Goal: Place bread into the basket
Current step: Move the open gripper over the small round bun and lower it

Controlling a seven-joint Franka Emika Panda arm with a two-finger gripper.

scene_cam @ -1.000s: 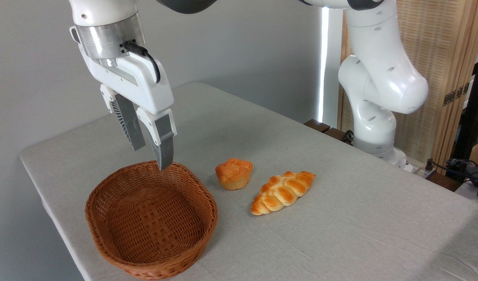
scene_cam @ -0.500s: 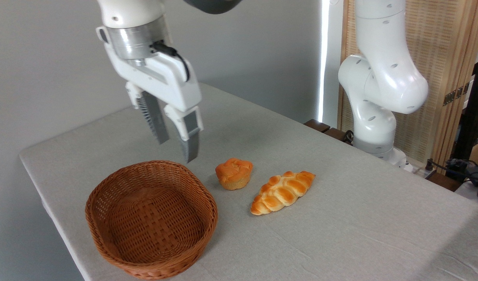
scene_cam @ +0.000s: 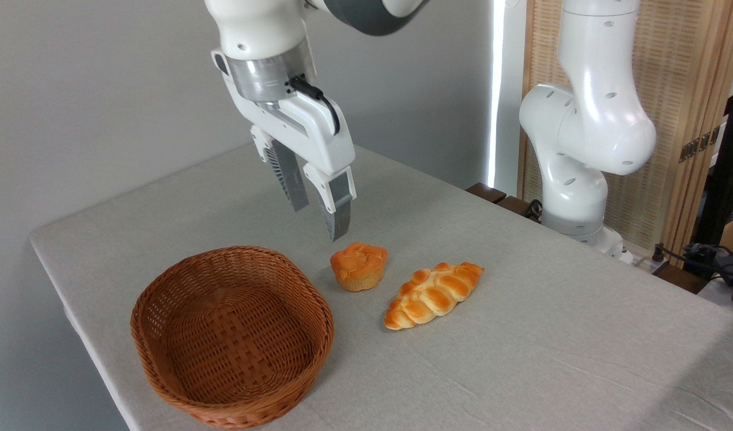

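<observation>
**Pincer spread above the bun, basket empty**

The pincer [scene_cam: 318,218] hangs in the air over the worktop [scene_cam: 522,335], its two grey fingers [scene_cam: 337,212] spread apart with a clear gap between them and nothing held. The fingers point down and tilt a little toward the right. The nearer fingertip sits just above and slightly left of the bread [scene_cam: 358,266], apart from it.

The bread, a small round bun with an orange-brown knotted top and paler ridged sides, stands upright on the pale grey cloth of the worktop. It lies just right of the far right rim of the basket [scene_cam: 163,383], close to it but not touching.

The basket is an oval of brown woven wicker with low sides, standing near the left front edge of the worktop, with nothing in it.

Right of the bread and a little nearer lies a braided loaf [scene_cam: 432,294], golden and elongated, set on a slant with its far end pointing right. A small gap separates it from the bread.

The robot's white base [scene_cam: 581,179] rises at the far right, beside a wooden slatted screen [scene_cam: 677,90].
</observation>
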